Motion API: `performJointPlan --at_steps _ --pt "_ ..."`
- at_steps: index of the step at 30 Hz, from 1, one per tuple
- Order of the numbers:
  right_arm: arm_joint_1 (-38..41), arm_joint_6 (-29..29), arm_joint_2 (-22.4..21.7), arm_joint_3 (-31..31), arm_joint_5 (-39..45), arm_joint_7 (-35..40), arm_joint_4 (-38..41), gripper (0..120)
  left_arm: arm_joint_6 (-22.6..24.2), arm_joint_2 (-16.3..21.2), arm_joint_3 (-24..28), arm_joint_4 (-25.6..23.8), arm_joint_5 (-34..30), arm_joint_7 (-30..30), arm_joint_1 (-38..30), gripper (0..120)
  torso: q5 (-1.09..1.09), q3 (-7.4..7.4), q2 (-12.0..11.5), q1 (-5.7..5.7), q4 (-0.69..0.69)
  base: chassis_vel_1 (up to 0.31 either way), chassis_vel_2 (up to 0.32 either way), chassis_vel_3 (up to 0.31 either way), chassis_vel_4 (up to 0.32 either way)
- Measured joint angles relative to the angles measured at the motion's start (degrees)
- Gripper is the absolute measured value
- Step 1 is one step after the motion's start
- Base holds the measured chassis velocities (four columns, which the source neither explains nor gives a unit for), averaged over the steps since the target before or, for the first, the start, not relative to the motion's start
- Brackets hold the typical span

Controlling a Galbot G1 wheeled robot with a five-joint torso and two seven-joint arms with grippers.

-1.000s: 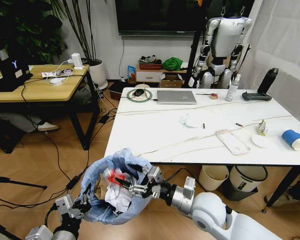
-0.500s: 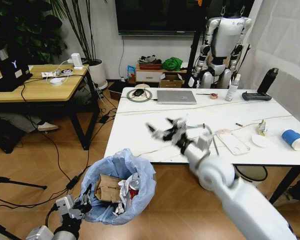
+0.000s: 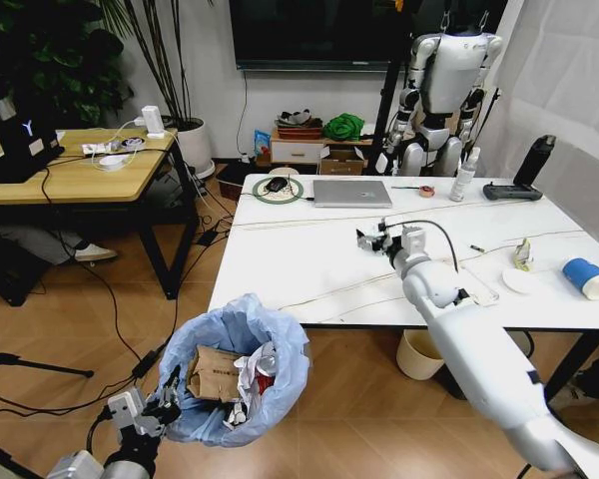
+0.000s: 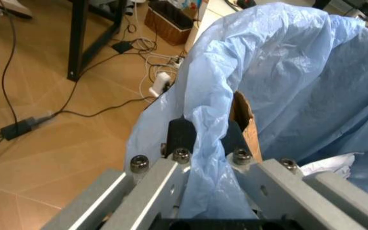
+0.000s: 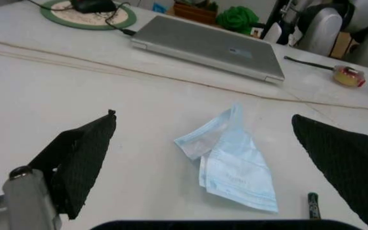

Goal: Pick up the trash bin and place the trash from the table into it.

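Marble worktop point(image 3: 309, 261) carries, toward its far edge, a closed silver laptop point(image 3: 351, 193), a round mat with a mouse point(image 3: 278, 189), a spray bottle point(image 3: 464, 176) and a black handheld device point(image 3: 514, 192); on the robot's right side lie a clear flat package point(image 3: 476, 290), a white disc with a wrapper point(image 3: 522, 269) and a blue-and-white paper cup point(image 3: 587, 278). A wooden desk point(image 3: 75, 170) stands off to the left, and two floor bins point(image 3: 424, 354) sit under the worktop. Trash bin point(image 3: 237, 371) with blue liner is held below the worktop's near left corner; left gripper point(image 4: 204, 139) has its fingers clamped on the liner rim. Inside: brown cardboard point(image 3: 216, 370), crumpled white paper, red can. Right gripper point(image 3: 376, 239) hovers over mid-worktop, fingers point(image 5: 85, 155) spread wide apart, straddling a crumpled pale-blue mask-like piece point(image 5: 232, 160) that lies flat, untouched, with a small dark marker point(image 5: 312, 197) beside it. Versus 1.0 s ago: right gripper was over the bin mouth with the red item; versus 0.5 s ago: it was nearer the worktop's front edge. Bin position unchanged.
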Motion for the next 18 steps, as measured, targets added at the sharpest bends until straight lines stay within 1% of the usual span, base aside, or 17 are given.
performJointPlan --at_steps 2,4,5,8,14,16,17,18 --pt "1.18 1.70 1.14 -0.24 -3.20 -0.94 -4.96 100 -0.06 -0.12 -0.10 -0.07 0.10 0.02 0.15 0 0.01 0.00 0.00 0.00 0.00 0.000 0.000 0.000 0.000" --pt "1.68 2.34 1.54 -0.40 -5.40 -1.40 -7.64 100 -0.09 -0.19 -0.25 -0.16 0.12 0.03 0.23 0 0.00 0.00 0.00 0.00 -0.02 0.000 0.000 0.000 0.000" --pt "1.68 2.34 1.54 -0.40 -5.40 -1.40 -7.64 100 -0.09 -0.19 -0.25 -0.16 0.12 0.03 0.23 0 0.00 0.00 0.00 0.00 -0.02 0.000 0.000 0.000 0.000" --pt "2.17 3.13 2.04 -0.49 -9.17 -1.43 -10.74 100 -0.12 -0.24 -0.33 -0.36 0.13 0.05 0.34 0 0.01 0.00 0.00 0.00 -0.03 0.000 0.000 0.000 0.000" --pt "2.75 3.82 2.63 -0.39 -12.04 -0.79 -13.26 100 -0.15 -0.28 -0.33 -0.39 0.13 0.06 0.37 0 0.01 0.00 0.01 -0.01 -0.02 0.000 0.000 0.000 0.000" --pt "3.06 4.44 2.84 -0.12 -13.73 -0.41 -14.59 93 -0.17 -0.31 -0.33 -0.43 0.13 0.06 0.41 0 0.01 0.00 0.01 -0.01 -0.02 0.000 0.000 0.000 0.000" --pt "3.06 4.44 2.84 -0.12 -13.73 -0.41 -14.59 93 -0.17 -0.31 -0.33 -0.43 0.13 0.06 0.41 0 0.01 0.00 0.01 -0.01 -0.02 0.000 0.000 0.000 0.000" --pt "3.21 4.67 2.85 0.00 -14.13 -0.23 -15.12 88 -0.18 -0.33 -0.32 -0.44 0.13 0.06 0.43 0 0.00 0.00 0.01 -0.01 -0.02 0.000 0.000 0.000 0.000"
